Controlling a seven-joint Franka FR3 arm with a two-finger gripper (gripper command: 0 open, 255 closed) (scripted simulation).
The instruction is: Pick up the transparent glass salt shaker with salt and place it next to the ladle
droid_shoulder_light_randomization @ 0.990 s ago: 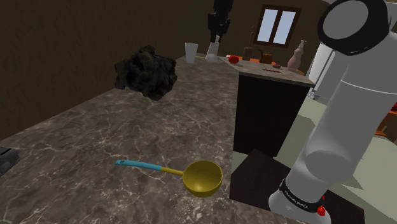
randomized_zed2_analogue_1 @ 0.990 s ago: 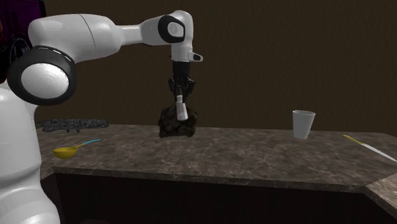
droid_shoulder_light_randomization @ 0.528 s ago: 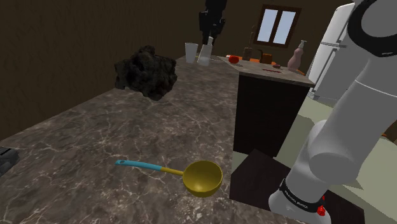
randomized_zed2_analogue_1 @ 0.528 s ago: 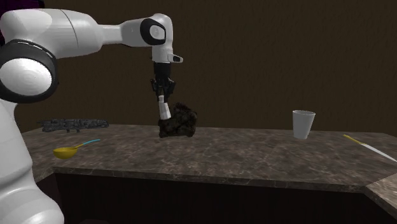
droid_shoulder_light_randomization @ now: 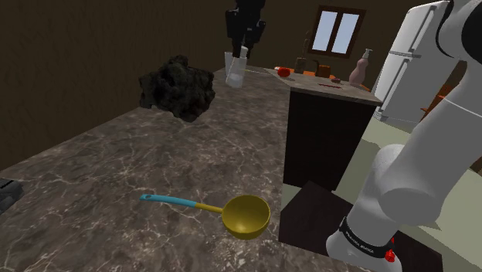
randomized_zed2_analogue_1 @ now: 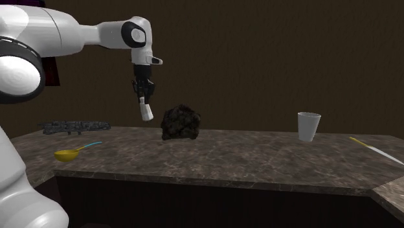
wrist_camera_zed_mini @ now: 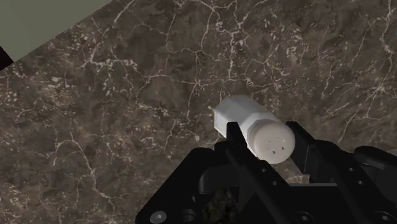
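Clasping a tilted white salt shaker in the gripper above the marbled counter, well apart from the ladle.

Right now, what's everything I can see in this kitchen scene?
Worktop: one, dark marbled, under everything.
Salt shaker: one, white, in the air above the worktop, clasped by the pincer.
Ladle: one, yellow bowl with blue handle, lying near the worktop's edge.
Lumpy thing: one, black, on the worktop by the wall.
Cup: one, white, standing on the worktop.
Arm: one, white.
Pincer: one, black, shut on the salt shaker.
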